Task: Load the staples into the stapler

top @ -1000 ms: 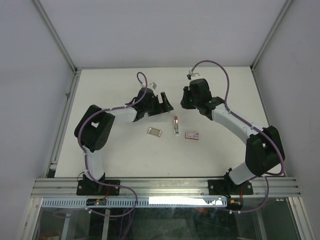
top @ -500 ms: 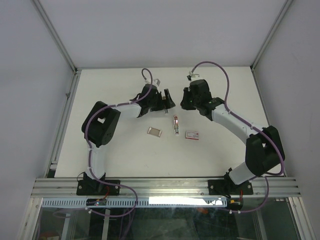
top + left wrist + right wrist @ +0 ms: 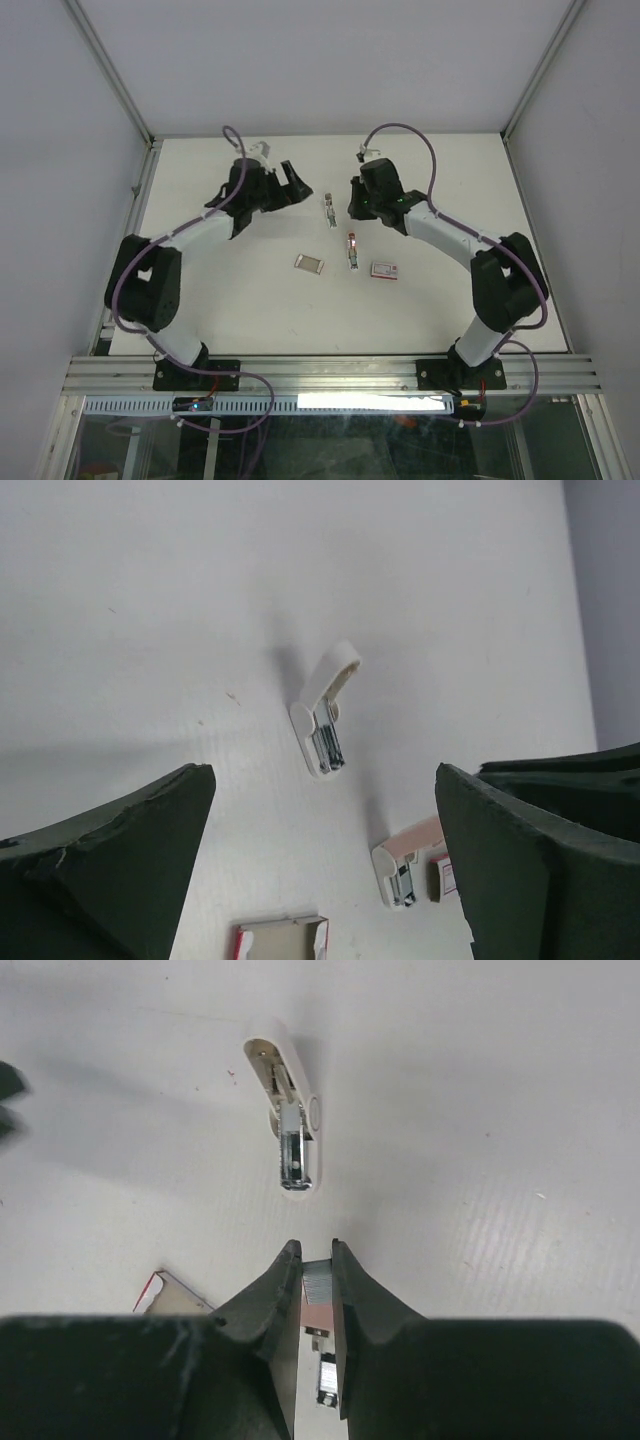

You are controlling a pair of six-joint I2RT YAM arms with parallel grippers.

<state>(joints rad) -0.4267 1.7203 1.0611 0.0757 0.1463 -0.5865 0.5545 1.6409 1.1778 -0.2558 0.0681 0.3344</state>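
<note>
**Left hand wide open, right hand nearly closed beside the stapler**

Left hand (image 3: 275,198) sits far-left, fingers spread wide, holding nothing. It faces a white clip-like piece (image 3: 328,210) lying on the desk (image 3: 260,310). Right hand (image 3: 316,1252) tilts down just far of the stapler (image 3: 351,250), fingers almost together. A ridged silvery strip (image 3: 318,1280) shows in the slit; can't tell if it's gripped. Stapler lies mid-desk. Open tray (image 3: 309,263) is on its left, contents unreadable. Red-and-white box (image 3: 385,270) is on its right.

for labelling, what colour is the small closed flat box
Red and white box, best in top external.
</note>
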